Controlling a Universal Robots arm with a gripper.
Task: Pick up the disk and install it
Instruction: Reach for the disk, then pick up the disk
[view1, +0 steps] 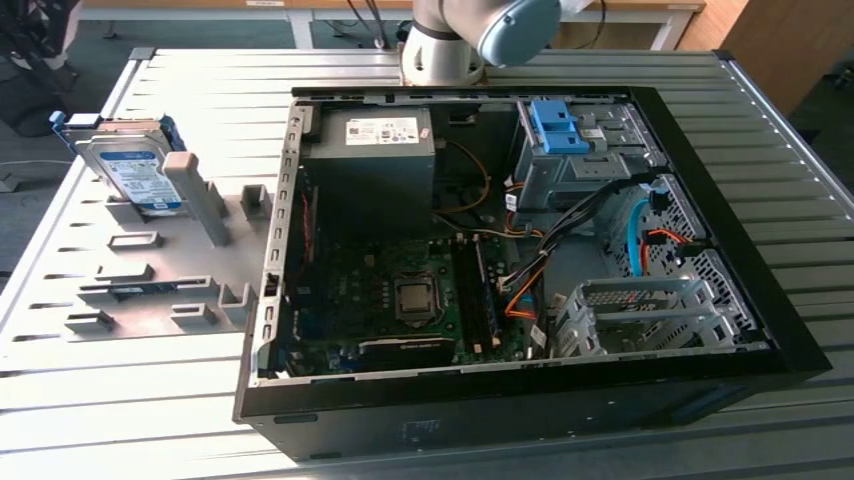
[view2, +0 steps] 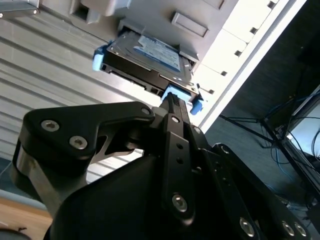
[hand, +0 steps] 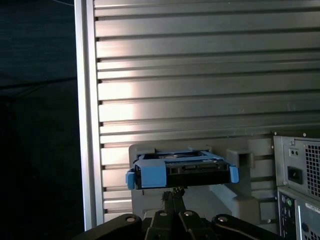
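The silver-grey disk (view1: 131, 165) wears a white-and-blue label and blue bracket.

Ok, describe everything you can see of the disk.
The disk is a flat silver-grey metal drive with a white-and-blue label on its face and a blue plastic bracket around its edges. It stands on edge in the grey holder on the slatted table, to the exterior view's left of the open computer case. Only the holder touches it.
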